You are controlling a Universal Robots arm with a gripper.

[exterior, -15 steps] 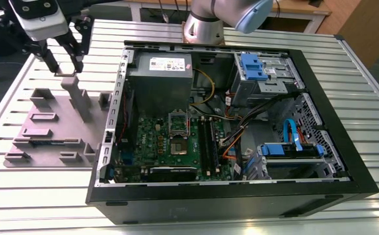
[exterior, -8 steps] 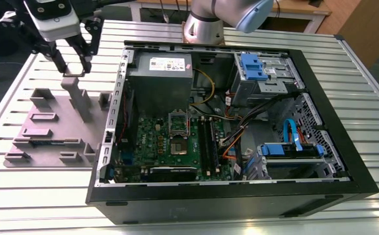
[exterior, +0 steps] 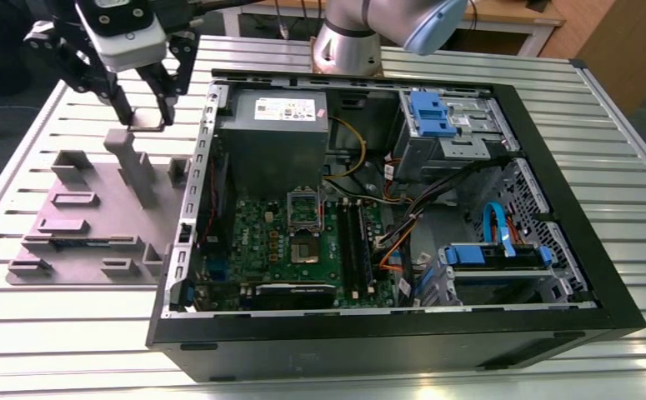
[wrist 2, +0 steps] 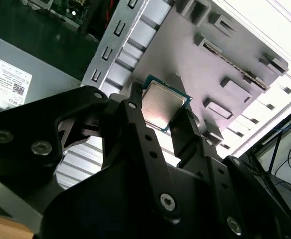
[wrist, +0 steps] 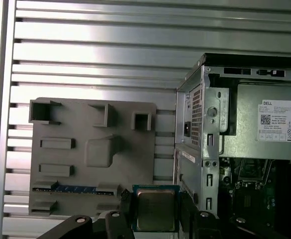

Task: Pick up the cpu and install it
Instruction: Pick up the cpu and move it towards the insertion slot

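holding cpu [wrist: 155, 209] flat in tool [wrist: 156, 215] | metal top up | over grey fixture [wrist: 85, 149]

Arm [exterior: 351, 46] rises at the top of the exterior view and reaches toward the exterior view's left. Gripper [exterior: 149, 115] hangs there with its fingers pointing down. In both wrist views its two black fingers [wrist 2: 135, 117] press on opposite edges of the cpu [wrist 2: 164, 99], held flat between them.
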